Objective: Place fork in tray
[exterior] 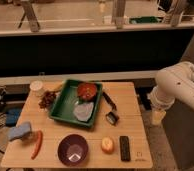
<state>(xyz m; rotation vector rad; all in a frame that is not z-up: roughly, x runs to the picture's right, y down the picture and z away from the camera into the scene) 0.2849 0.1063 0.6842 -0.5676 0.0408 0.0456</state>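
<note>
The dark green tray (60,107) stands at the middle back of the wooden table. It holds a red bowl-like object (87,90) and a pale crumpled item (83,111). No thin silvery fork shows anywhere in this view. My white arm (177,87) is folded at the right, off the table. Its lower end, where the gripper (157,117) hangs, is beside the table's right edge, well apart from the tray.
A black-handled tool with a boxy head (110,109) lies right of the tray. Along the front are a purple bowl (73,149), a round fruit (107,144) and a black block (125,148). On the left are a blue sponge (20,131), a red chili (37,143), grapes (47,99) and a white cup (36,86).
</note>
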